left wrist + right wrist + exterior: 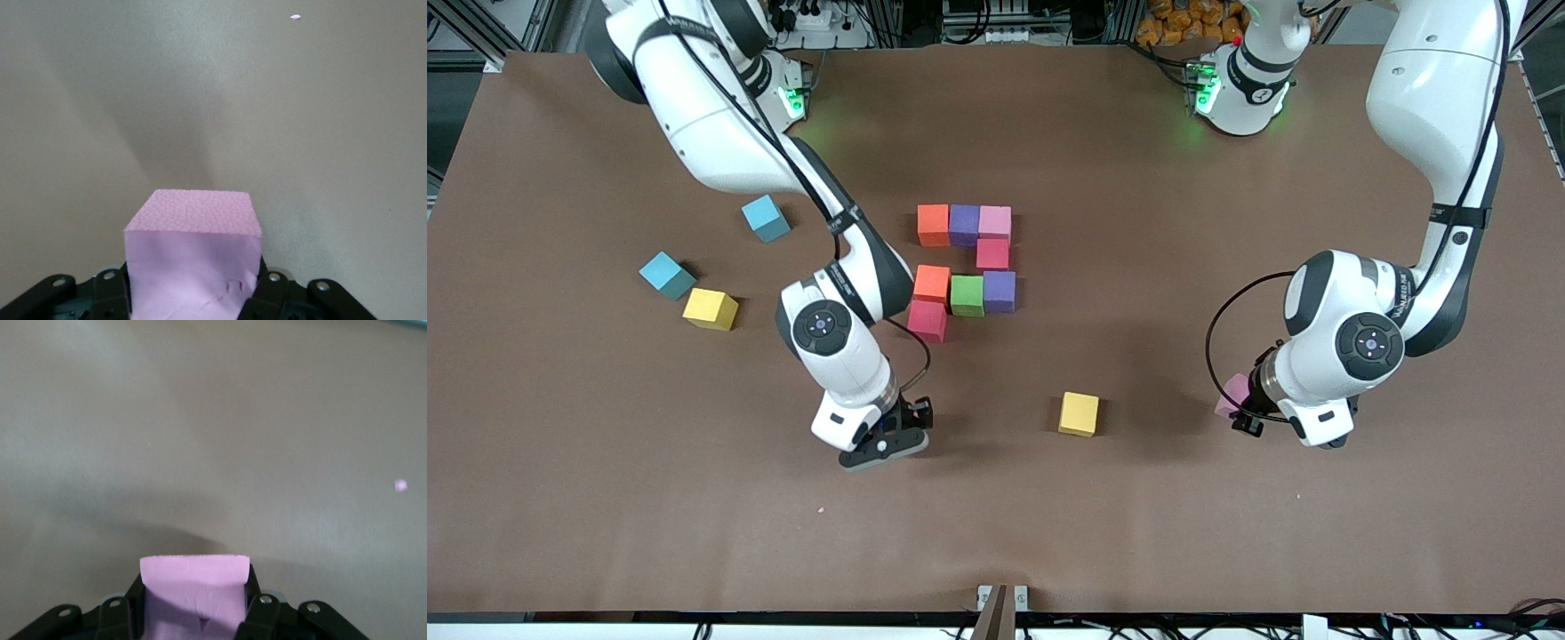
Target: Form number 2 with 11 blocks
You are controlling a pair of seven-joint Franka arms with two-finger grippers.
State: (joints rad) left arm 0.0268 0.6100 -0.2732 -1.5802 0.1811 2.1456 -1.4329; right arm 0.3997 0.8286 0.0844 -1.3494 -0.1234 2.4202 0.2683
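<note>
Right gripper [882,442], nearest the camera, hung low over bare table [694,516], clamped on a pink cube [195,593]; that cube was hidden under the wrist in the front view and cut off by the frame edge in the right wrist view. Left gripper [1249,418], over the table toward the left arm's end, held another pink cube [1234,395], mostly covered by its wrist. Partial digit [964,267]: eight cubes at mid-table, farther from the camera than both grippers. One yellow cube [1079,413] lay between the grippers. Second yellow cube [711,308] and two blue cubes [667,274] sat toward the right arm's end. No legible writing.
</note>
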